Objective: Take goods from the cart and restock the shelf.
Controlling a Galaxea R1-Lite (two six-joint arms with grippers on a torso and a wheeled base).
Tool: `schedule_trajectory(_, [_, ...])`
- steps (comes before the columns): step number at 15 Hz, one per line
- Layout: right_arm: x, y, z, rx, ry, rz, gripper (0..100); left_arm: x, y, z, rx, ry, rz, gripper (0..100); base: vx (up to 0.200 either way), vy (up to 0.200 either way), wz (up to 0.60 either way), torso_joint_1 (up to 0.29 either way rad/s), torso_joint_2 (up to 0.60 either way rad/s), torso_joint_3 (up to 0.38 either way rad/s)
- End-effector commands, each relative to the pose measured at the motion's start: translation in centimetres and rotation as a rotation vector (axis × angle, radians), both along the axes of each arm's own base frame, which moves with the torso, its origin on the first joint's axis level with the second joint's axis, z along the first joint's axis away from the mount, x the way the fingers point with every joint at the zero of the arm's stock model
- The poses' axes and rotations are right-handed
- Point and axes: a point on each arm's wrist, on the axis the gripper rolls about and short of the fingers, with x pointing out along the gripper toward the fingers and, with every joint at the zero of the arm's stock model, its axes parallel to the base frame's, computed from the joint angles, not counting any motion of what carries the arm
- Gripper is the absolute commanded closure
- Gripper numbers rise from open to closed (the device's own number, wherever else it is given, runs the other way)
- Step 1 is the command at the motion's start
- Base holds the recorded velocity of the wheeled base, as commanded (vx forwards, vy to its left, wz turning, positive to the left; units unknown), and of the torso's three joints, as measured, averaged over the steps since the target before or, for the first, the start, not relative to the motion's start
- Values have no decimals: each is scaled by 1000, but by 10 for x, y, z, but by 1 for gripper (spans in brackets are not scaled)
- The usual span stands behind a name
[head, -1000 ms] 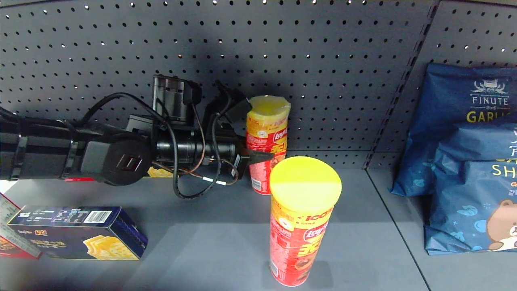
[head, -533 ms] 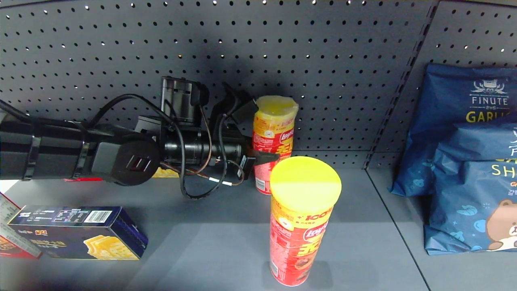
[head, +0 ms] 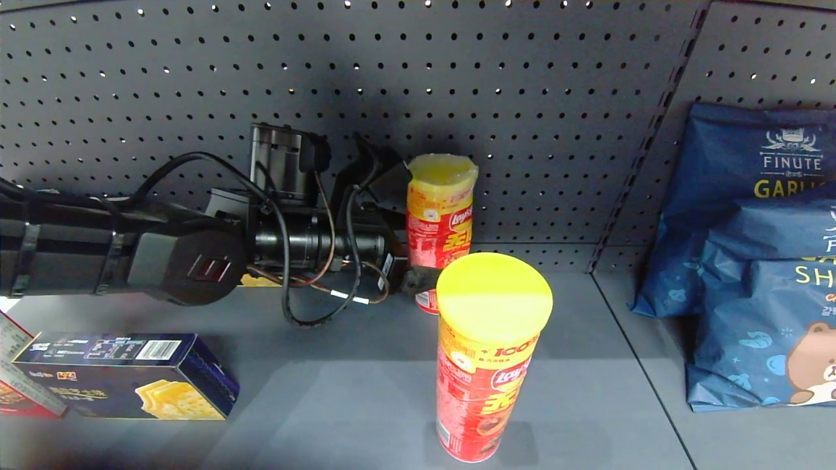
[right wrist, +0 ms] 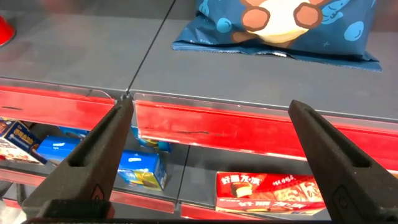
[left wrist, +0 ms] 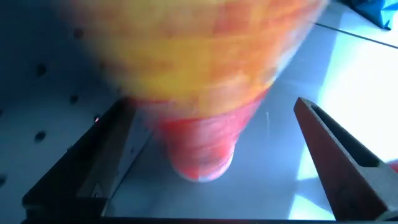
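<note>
Two red chip cans with yellow lids stand on the grey shelf: the front can at lower centre of the head view, the rear can behind it by the pegboard. The left gripper has its jaws apart around the rear can; the right gripper is spread, holding nothing
</note>
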Motion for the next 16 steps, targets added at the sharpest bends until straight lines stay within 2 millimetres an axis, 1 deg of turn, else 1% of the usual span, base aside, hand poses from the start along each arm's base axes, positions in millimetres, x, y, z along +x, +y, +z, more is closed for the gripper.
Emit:
schedule_trajectory(1, [0, 0, 0, 0, 2, 1, 0, -18, 11, 13, -2, -27, 30, 0, 0, 0, 0, 0, 0, 0])
schedule_trajectory(3, [0, 0, 0, 0, 0, 1, 0, -37, 22, 13, 25, -25, 100, 0, 0, 0, 0, 0, 0, 0])
schedule_trajectory(5, [0, 0, 0, 0, 2, 1, 0, -45, 28, 9, 51, -21, 156, 0, 0, 0, 0, 0, 0, 0])
schedule_trajectory(7, [0, 0, 0, 0, 2, 1, 0, -46, 30, 4, 57, -34, 239, 0, 0, 0, 0, 0, 0, 0])
schedule_trajectory(10, [0, 0, 0, 0, 2, 1, 0, -44, 24, 6, -11, -56, 315, 0, 0, 0, 0, 0, 0, 0])
schedule_trajectory(13, [0, 0, 0, 0, 0, 1, 0, -40, 19, -2, 15, -49, 371, 0, 0, 0, 0, 0, 0, 0])
schedule_trajectory(16, [0, 0, 0, 0, 0, 1, 0, -33, 19, -9, 54, -54, 473, 0, 0, 0, 0, 0, 0, 0])
